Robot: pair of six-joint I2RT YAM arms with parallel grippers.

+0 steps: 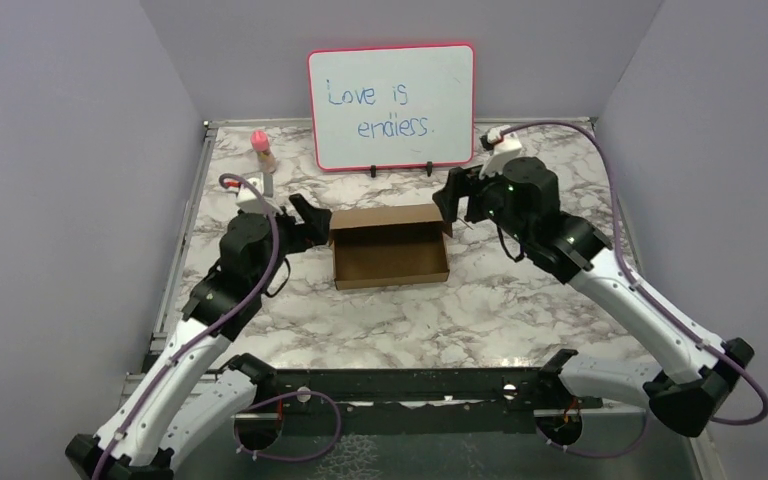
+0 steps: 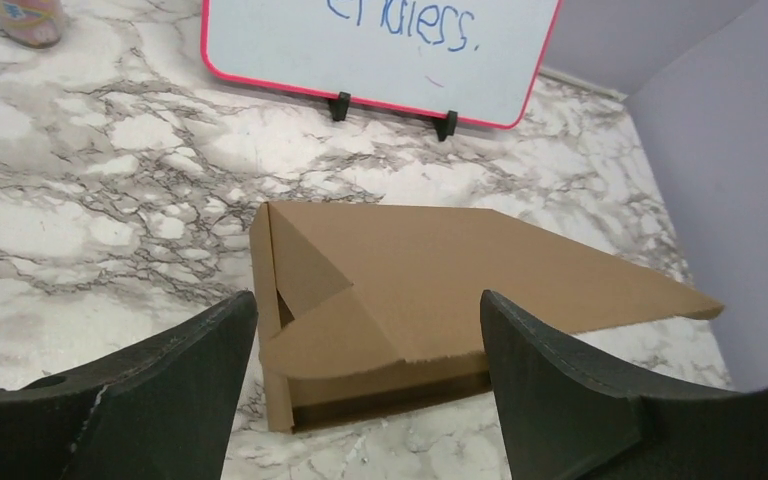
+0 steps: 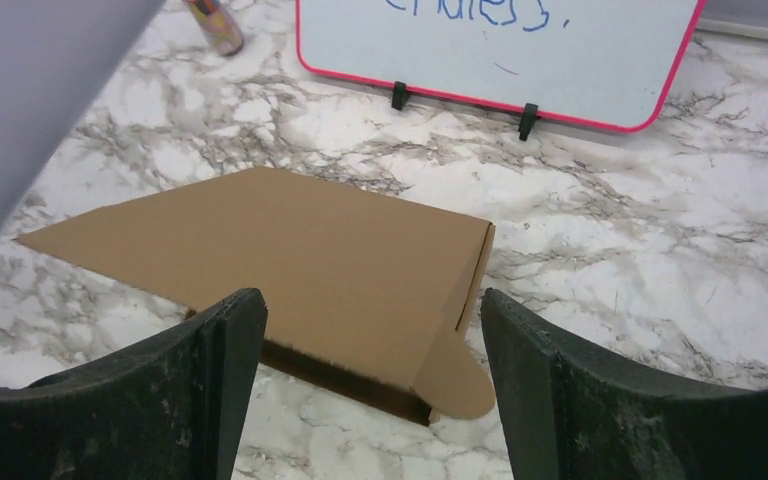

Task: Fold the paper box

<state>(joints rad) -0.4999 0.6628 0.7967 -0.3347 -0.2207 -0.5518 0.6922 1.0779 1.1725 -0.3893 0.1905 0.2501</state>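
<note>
Place: a robotics lab test cell.
Enclosure: plain lilac partition walls close in a marble-patterned desk on three sides.
Machinery: two white-and-black robot arms, the left arm and the right arm, bolted at the near edge, trailing purple cables.
Prop: a red-framed whiteboard on stands, hand-lettered "Love is endless."

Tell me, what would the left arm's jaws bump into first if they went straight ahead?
Probably the paper box. The left gripper points at the box's left end with its jaws open, and nothing else shows in between. How much gap is left is hard to tell.
</note>
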